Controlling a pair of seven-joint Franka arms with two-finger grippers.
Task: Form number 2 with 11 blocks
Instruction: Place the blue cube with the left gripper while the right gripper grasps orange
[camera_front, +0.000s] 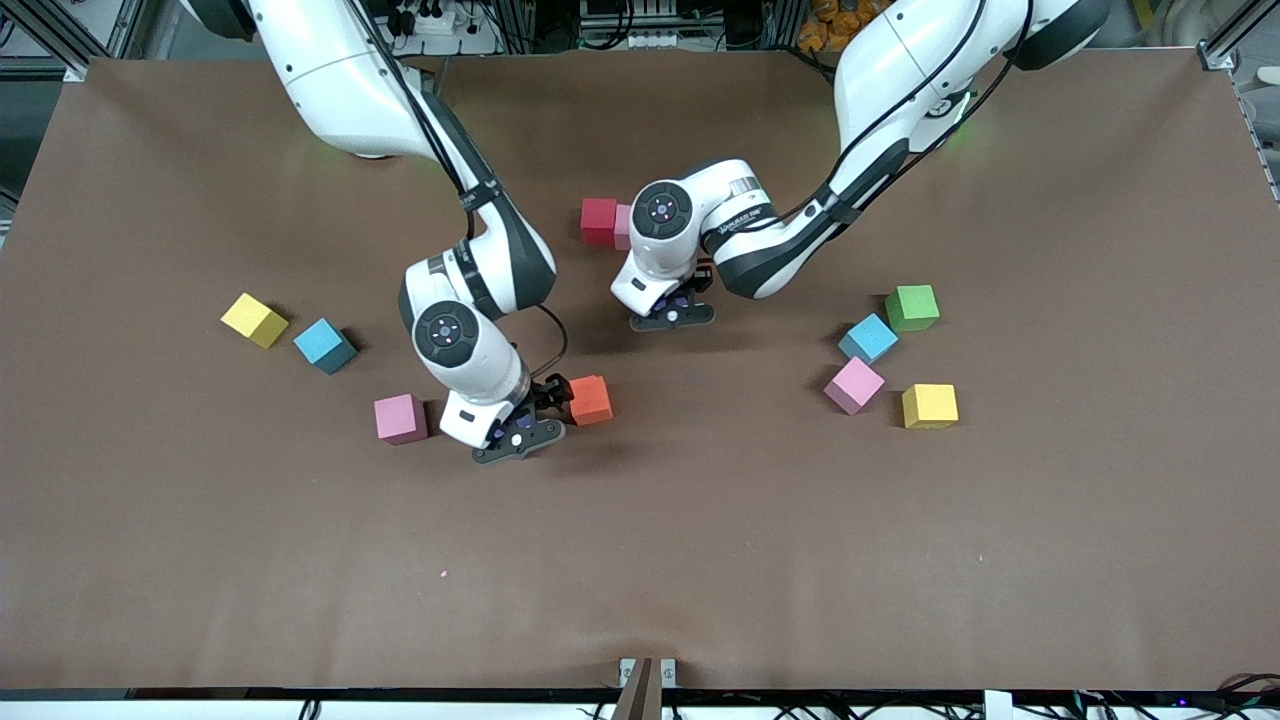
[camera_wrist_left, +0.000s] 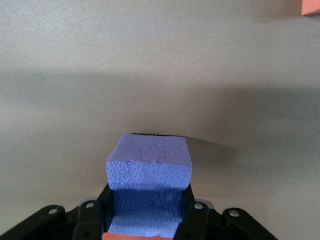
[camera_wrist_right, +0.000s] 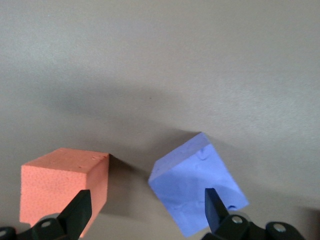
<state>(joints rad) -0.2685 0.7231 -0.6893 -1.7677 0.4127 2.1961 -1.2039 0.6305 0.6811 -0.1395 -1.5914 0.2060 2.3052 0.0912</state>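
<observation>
Camera setup: one overhead, two wrist-mounted.

The front camera sat high, faced the robots and took in the whole table (camera_front: 1000, 560), bases at 12 o'clock. Each wrist camera looked down close past its own fingers. The right wrist view shared the orange block (camera_wrist_right: 65, 185) (camera_front: 591, 399) with the front view; the left framed a purple block (camera_wrist_left: 149, 167).

Orange block (camera_front: 590, 399) and pink block (camera_front: 400, 418) flank the right gripper (camera_front: 520, 432).

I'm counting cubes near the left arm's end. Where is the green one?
In the front view the green cube sits toward the left arm's end, touching the light blue cube, farther from the camera.
</observation>
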